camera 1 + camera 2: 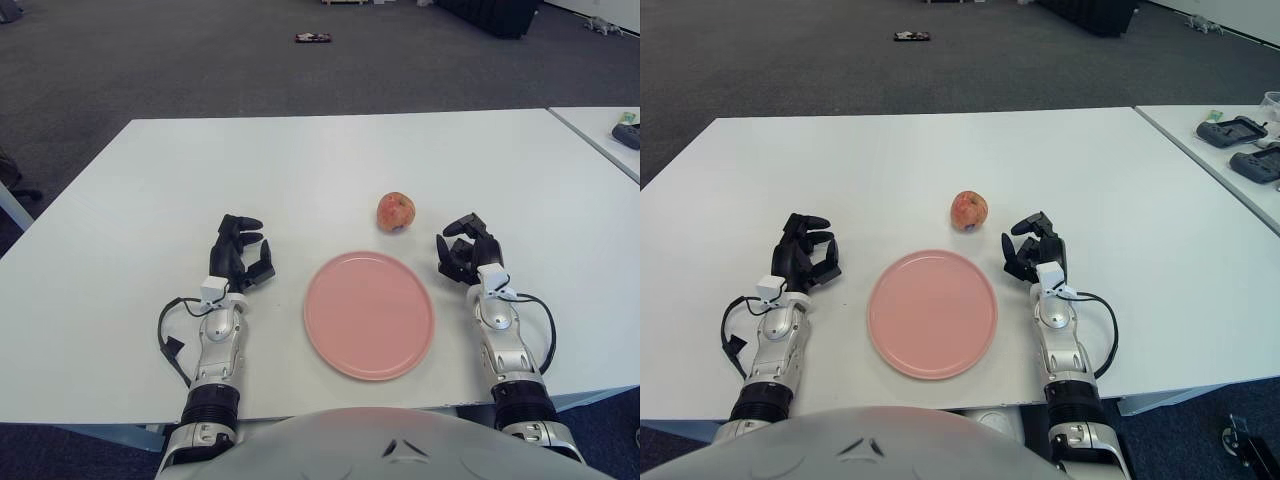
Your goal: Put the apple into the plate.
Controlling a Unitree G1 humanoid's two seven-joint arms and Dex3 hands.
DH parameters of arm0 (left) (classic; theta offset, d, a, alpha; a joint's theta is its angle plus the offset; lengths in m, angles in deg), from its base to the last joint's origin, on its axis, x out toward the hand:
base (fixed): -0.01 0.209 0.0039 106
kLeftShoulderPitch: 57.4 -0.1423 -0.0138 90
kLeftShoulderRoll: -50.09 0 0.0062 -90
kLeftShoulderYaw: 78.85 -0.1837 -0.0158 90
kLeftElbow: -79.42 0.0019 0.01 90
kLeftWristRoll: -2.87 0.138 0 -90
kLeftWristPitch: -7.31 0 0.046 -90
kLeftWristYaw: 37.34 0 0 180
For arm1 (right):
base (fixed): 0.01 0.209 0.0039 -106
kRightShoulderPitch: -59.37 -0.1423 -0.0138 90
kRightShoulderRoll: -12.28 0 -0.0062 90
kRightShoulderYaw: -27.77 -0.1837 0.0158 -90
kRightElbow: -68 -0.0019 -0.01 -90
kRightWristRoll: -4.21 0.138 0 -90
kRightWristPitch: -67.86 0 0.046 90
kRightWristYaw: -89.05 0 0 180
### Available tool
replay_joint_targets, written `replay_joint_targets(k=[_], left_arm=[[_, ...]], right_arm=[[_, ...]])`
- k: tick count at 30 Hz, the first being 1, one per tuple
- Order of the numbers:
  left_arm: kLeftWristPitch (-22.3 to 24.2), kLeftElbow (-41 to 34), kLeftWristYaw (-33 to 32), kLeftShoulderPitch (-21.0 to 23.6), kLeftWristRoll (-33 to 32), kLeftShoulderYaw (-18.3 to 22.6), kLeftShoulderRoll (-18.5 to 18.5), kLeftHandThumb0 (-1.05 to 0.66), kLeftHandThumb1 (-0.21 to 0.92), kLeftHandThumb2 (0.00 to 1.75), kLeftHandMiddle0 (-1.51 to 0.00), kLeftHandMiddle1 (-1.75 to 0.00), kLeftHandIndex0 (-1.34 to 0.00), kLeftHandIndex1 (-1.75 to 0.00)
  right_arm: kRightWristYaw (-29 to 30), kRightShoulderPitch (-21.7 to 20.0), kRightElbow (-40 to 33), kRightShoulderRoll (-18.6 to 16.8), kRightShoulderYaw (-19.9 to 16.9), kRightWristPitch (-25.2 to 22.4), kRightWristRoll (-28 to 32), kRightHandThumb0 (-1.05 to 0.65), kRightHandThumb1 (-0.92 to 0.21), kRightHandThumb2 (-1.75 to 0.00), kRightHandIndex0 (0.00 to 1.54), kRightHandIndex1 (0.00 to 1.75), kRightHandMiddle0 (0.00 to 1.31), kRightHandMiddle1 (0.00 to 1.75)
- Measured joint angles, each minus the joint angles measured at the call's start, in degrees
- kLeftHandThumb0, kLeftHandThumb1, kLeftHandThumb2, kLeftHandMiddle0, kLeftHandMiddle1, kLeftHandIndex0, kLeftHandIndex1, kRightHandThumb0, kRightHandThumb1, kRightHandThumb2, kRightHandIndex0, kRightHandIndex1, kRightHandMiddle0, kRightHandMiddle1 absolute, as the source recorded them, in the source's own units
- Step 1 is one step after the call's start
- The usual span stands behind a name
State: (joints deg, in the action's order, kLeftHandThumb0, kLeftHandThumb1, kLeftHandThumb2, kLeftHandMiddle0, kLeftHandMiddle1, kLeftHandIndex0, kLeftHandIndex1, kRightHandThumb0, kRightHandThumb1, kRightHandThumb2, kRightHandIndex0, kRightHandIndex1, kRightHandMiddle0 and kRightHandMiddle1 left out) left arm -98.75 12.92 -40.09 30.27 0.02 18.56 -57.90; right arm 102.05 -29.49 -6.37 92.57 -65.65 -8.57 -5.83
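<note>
A reddish apple sits on the white table just beyond the far right rim of the pink plate, which lies empty near the table's front edge. My right hand rests on the table to the right of the plate, a little right of and nearer than the apple, fingers relaxed and holding nothing. My left hand rests on the table to the left of the plate, fingers relaxed and empty.
The white table stretches far beyond the apple. A second table stands at the right with dark devices on it. A small dark object lies on the carpet far behind.
</note>
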Motion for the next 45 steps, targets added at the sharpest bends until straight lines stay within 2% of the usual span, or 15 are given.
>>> replay_joint_targets(k=[12,21,28,30,32,33,34,36,38,39,40,41,42,44,45], left_arm=[[-0.42,0.25,0.00,0.20,0.23,-0.18,0.09,-0.01,0.37,1.24,-0.54,-1.75,-0.41,-1.67],[-0.55,0.50,0.00,0.32,0.27,-0.22,-0.22,-0.01,0.37,1.25,-0.54,-1.75,-0.42,-1.68],[-0.91,0.55,-0.08,0.39,0.46,-0.15,-0.33,-0.01,0.37,1.26,-0.54,-1.75,-0.39,-1.71],[-1.03,0.57,-0.16,0.34,0.54,-0.09,-0.34,-0.01,0.37,1.26,-0.54,-1.75,-0.38,-1.72],[-1.04,0.56,-0.21,0.31,0.58,-0.05,-0.35,-0.01,0.37,1.26,-0.54,-1.75,-0.39,-1.72],[-1.03,0.56,-0.24,0.30,0.60,-0.04,-0.35,-0.01,0.37,1.26,-0.54,-1.75,-0.39,-1.72],[-1.03,0.55,-0.28,0.30,0.64,-0.04,-0.35,-0.01,0.37,1.26,-0.54,-1.75,-0.39,-1.72],[-1.01,0.54,-0.35,0.30,0.74,-0.05,-0.37,-0.01,0.37,1.26,-0.53,-1.75,-0.39,-1.71],[-1.01,0.53,-0.45,0.29,0.85,-0.04,-0.38,-0.01,0.38,1.25,-0.53,-1.75,-0.40,-1.71],[-1.01,0.53,-0.52,0.30,0.90,-0.04,-0.38,-0.01,0.38,1.25,-0.53,-1.75,-0.40,-1.70],[-1.01,0.53,-0.58,0.30,0.93,-0.04,-0.38,-0.01,0.38,1.25,-0.53,-1.75,-0.40,-1.70],[-1.01,0.53,-0.63,0.30,0.96,-0.04,-0.39,-0.01,0.38,1.25,-0.53,-1.75,-0.40,-1.70],[-1.01,0.53,-0.67,0.30,0.97,-0.03,-0.39,-0.01,0.38,1.25,-0.53,-1.75,-0.40,-1.69],[-1.01,0.54,-0.72,0.29,0.98,0.00,-0.39,-0.01,0.38,1.25,-0.53,-1.75,-0.40,-1.70],[-1.01,0.55,-0.78,0.28,1.02,0.02,-0.37,-0.01,0.38,1.25,-0.54,-1.75,-0.40,-1.70]], right_arm=[[2.34,-1.00,-2.69,0.05,0.35,-4.65,-4.22,-0.39,-0.63,-0.92,0.89,1.75,0.37,1.75],[3.06,-7.88,-2.67,0.68,0.71,-5.96,-5.21,-0.38,-0.68,-0.86,0.84,1.75,0.34,1.75],[1.13,-11.81,-2.65,2.18,2.05,-5.19,-5.33,-0.37,-0.77,-0.74,0.75,1.75,0.29,1.75],[0.35,-12.56,-2.51,2.66,2.90,-5.01,-5.83,-0.36,-0.86,-0.61,0.60,1.61,0.23,1.75],[-0.49,-13.27,-2.17,3.56,3.98,-4.61,-7.10,-0.36,-0.88,-0.58,0.52,1.49,0.22,1.75],[-0.93,-13.65,-2.06,4.21,4.70,-4.47,-7.74,-0.35,-0.90,-0.55,0.42,1.37,0.20,1.75],[-1.41,-13.98,-2.02,4.75,5.26,-4.30,-8.54,-0.35,-0.90,-0.55,0.40,1.34,0.20,1.75],[-2.37,-14.66,-1.95,5.85,6.31,-3.83,-9.58,-0.35,-0.91,-0.54,0.25,1.23,0.19,1.75],[-3.68,-15.41,-1.80,6.93,7.28,-3.44,-10.24,-0.52,-0.89,-0.60,0.10,1.04,0.08,1.40],[-4.48,-15.80,-1.74,7.47,7.73,-3.30,-10.61,-0.58,-0.85,-0.62,0.07,0.87,0.05,1.22],[-5.40,-16.15,-1.67,7.93,8.07,-3.21,-10.88,-0.60,-0.84,-0.62,0.05,0.81,0.04,1.15],[-6.37,-16.50,-1.55,8.47,8.54,-3.19,-11.05,-0.65,-0.80,-0.62,0.03,0.61,0.02,0.96],[-7.51,-16.89,-1.33,9.00,9.00,-3.17,-11.21,-0.67,-0.79,-0.62,0.03,0.53,0.02,0.88],[-9.44,-17.80,-0.45,9.98,10.08,-3.13,-11.67,-0.78,-0.73,-0.58,0.01,0.22,0.01,0.43],[-10.52,-18.55,0.56,10.58,11.00,-3.08,-12.40,-0.81,-0.72,-0.57,0.01,0.17,0.01,0.34]])
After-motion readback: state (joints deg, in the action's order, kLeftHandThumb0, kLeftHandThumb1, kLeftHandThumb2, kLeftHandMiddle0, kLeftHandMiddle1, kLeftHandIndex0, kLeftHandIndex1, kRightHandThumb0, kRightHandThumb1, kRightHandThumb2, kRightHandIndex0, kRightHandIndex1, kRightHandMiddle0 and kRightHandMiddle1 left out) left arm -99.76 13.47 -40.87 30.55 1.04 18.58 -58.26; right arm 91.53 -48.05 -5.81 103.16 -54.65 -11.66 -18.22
